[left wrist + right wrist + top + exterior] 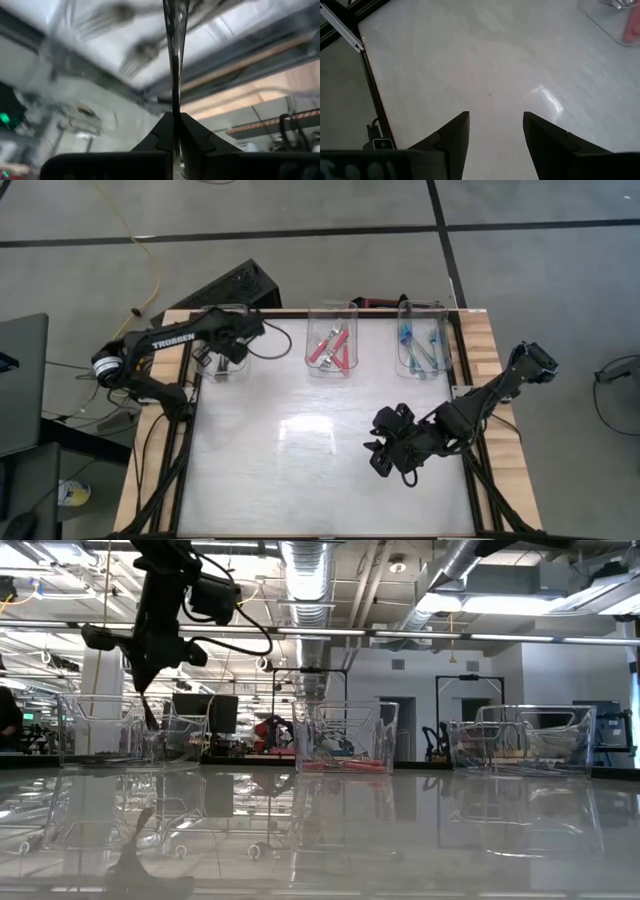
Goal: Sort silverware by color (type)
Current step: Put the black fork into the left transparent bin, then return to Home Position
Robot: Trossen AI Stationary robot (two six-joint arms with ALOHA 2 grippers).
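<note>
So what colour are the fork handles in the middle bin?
Red to pink, clearest in the high view: forks in the middle bin.

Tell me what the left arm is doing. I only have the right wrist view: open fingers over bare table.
Observer: The left gripper is shut on a grey fork, holding it at the left bin.
Operator: Any forks loose on the table?
Observer: None that I can see on the table. Red forks lie in the middle bin.
Operator: And the teal ones?
Observer: Teal forks lie in the right bin. The right gripper hovers well short of it.
</note>
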